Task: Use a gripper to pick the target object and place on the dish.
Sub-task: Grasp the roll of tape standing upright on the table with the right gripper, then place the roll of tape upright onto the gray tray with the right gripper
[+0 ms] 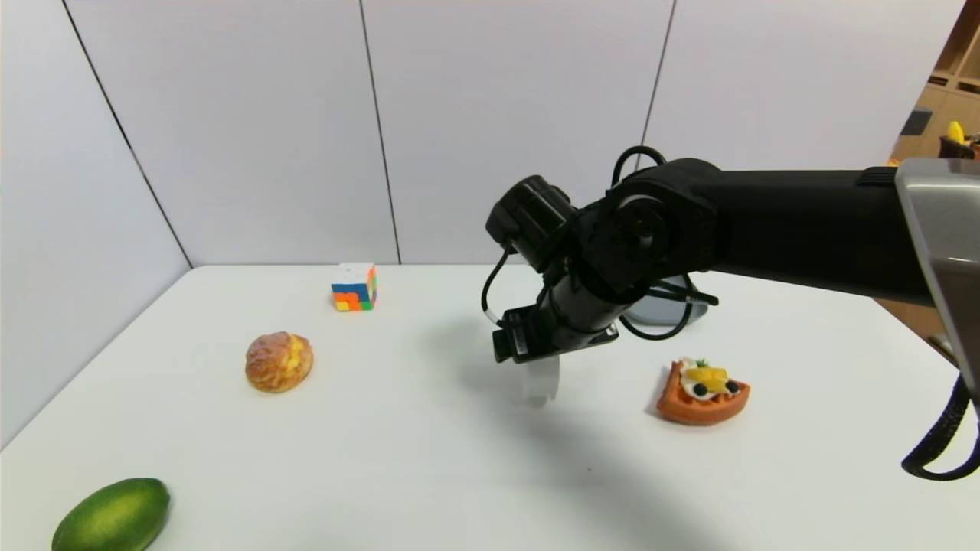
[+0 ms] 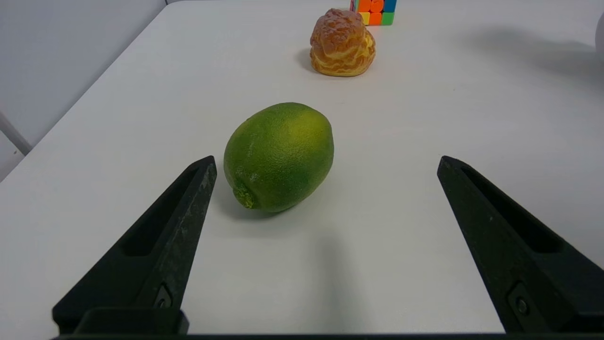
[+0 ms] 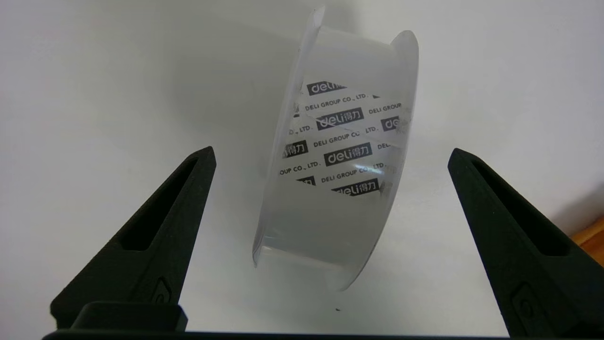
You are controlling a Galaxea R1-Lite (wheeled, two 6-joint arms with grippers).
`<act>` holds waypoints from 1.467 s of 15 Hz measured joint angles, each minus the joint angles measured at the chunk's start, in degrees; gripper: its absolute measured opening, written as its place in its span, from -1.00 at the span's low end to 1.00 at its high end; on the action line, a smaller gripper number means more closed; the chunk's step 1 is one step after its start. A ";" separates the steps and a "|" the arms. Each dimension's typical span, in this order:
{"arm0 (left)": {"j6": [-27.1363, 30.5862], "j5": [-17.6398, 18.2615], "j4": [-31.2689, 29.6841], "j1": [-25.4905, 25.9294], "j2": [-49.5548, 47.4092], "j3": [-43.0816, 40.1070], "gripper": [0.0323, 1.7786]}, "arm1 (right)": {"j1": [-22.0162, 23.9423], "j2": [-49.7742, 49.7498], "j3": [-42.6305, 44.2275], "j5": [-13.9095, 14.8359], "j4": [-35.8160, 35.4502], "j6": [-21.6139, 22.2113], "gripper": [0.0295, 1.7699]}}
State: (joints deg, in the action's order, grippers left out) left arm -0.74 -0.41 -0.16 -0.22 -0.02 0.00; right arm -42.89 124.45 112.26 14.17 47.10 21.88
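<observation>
The target object, a white tape roll [image 1: 540, 380] with dark printed marks on its rim [image 3: 337, 156], stands on its edge on the white table, leaning a little. My right gripper [image 3: 330, 153] hangs over it, open, with one dark finger [image 3: 179, 208] on each side of the roll and a gap to both. The grey-blue dish [image 1: 657, 310] lies just behind the right arm, mostly hidden by the wrist and cables. My left gripper [image 2: 326, 160] is open low over the near left of the table, out of the head view.
A green lime [image 2: 278, 156] lies just ahead of the left fingers, also at the near left corner [image 1: 112, 516]. A cream puff [image 1: 279, 361], a multicoloured cube [image 1: 354, 287] and a waffle slice with fruit [image 1: 702, 392] sit on the table.
</observation>
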 joint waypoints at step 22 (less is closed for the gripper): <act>0.00 0.00 0.00 0.00 0.00 0.00 0.90 | 1.13 -1.66 -0.11 0.88 -2.16 -1.94 -0.39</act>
State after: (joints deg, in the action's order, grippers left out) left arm -0.74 -0.41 -0.16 -0.22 -0.02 0.00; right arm -41.75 122.80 112.15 15.04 44.95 19.94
